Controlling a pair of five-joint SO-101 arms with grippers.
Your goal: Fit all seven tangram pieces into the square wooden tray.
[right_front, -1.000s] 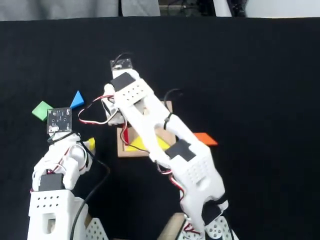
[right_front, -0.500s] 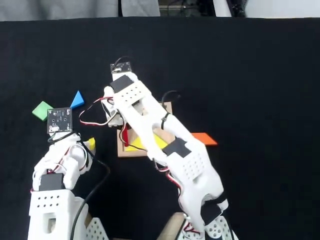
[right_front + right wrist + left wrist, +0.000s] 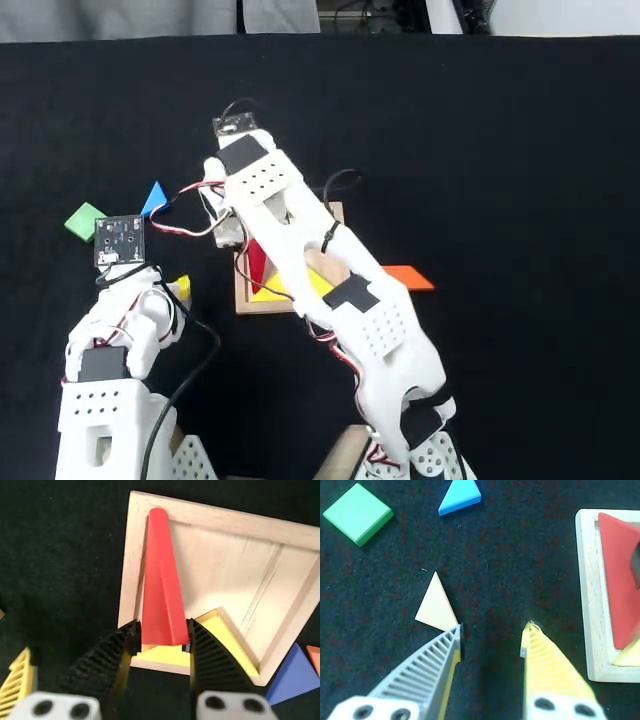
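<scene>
1. I have the right gripper (image 3: pixel 160 636) partly open around the red triangle (image 3: pixel 159 580), with one finger on each side of its near end.
2. The red triangle is tilted and shows two faces. It runs along one wall of the wooden tray (image 3: pixel 220 521), and its far tip sits at an inner corner.
3. A yellow piece (image 3: pixel 225 647) lies in the tray, just beside the near end of the red one.
4. A dark blue piece (image 3: pixel 295 677) lies outside the tray at its corner. An orange piece (image 3: pixel 410 277) lies on the black table (image 3: pixel 520 150), just beside the tray.
5. I have the left gripper (image 3: pixel 492 630) partly open over bare cloth, holding nothing.
6. A cream triangle (image 3: pixel 436 606) lies at the tip of its grey finger. I cannot tell whether they touch.
7. A light blue triangle (image 3: pixel 461 497) and a green square (image 3: pixel 357 512) lie beyond it, apart from each other and well clear of the tray.
</scene>
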